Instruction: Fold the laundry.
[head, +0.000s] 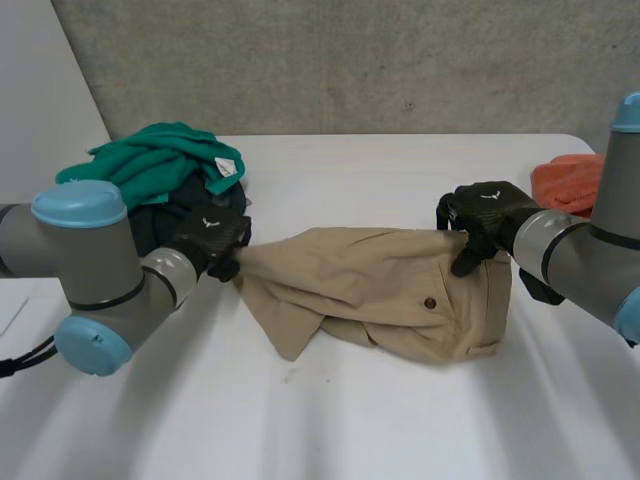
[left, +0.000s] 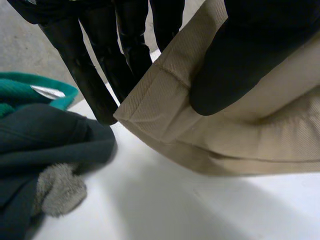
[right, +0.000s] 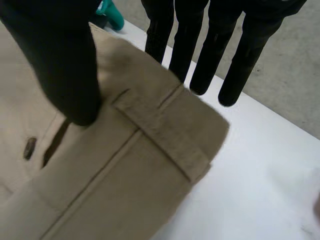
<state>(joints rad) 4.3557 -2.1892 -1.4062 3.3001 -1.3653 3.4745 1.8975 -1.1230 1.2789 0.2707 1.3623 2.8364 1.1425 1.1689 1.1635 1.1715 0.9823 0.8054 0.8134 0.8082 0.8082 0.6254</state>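
I have the khaki trousers (head: 380, 295) held at both ends in the middle of the counter (head: 350, 420), so I judge the step in hand to be the stretching out, with no fold made yet. My left robot hand (head: 212, 240) pinches one end of the waistband, the thumb (left: 240, 65) pressing on top of the cloth and the fingers (left: 95, 75) behind its edge, and that corner hangs just clear of the counter. My right robot hand (head: 485, 222) pinches the waistband the same way, the thumb (right: 60, 65) set down beside a belt loop (right: 160, 132) and the fingers (right: 200, 50) beyond the band's edge. Between the two grips the cloth sags and bunches, its lower part resting rumpled on the counter below the pocket button (head: 430, 302). Next I would draw the ends apart and lay the trousers flat, keeping both pinches firm so that neither end slips. I should keep the left end off the pile near the far left corner, where a green garment (head: 160, 160), a dark garment (left: 45, 145) and a grey sock (left: 57, 190) lie close by my left robot hand. An orange cloth (head: 568, 180) waits at the far right edge.
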